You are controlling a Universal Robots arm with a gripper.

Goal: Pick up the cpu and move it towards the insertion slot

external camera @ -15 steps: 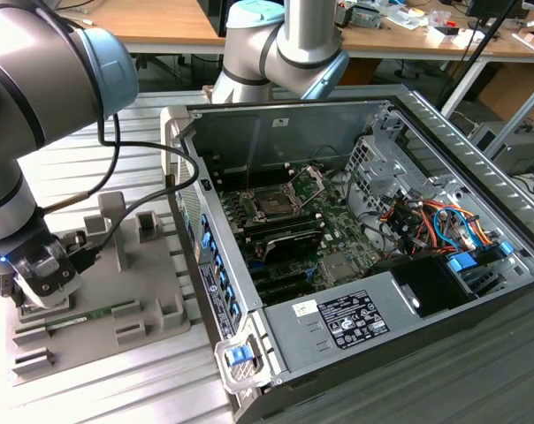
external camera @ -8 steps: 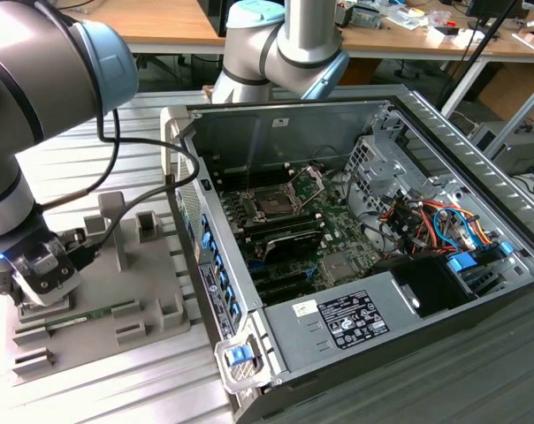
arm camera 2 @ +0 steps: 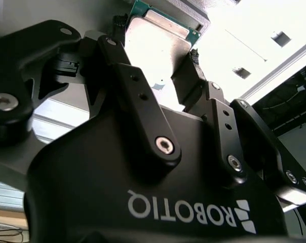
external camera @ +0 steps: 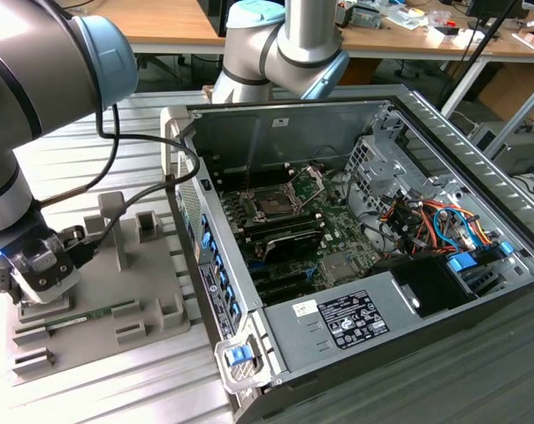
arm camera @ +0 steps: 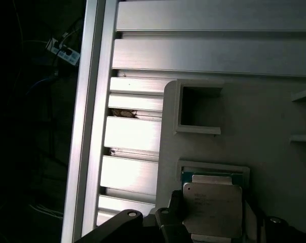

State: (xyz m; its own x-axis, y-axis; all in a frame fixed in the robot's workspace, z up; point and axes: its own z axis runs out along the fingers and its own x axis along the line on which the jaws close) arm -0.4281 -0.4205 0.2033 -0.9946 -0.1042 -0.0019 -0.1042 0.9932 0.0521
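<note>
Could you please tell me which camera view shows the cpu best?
The first wrist view: the cpu faces the camera, silvery top and green edge plain. In the second wrist view it is washed out by glare and partly behind the gripper. In the exterior view the gripper, low over the grey fixture, hides it.

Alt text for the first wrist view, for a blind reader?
A small square silvery chip with a green rim sits at a pale grey plastic fixture, the black tool right at it. The fixture has an empty square pocket nearby and rests on a ribbed aluminium table.
</note>
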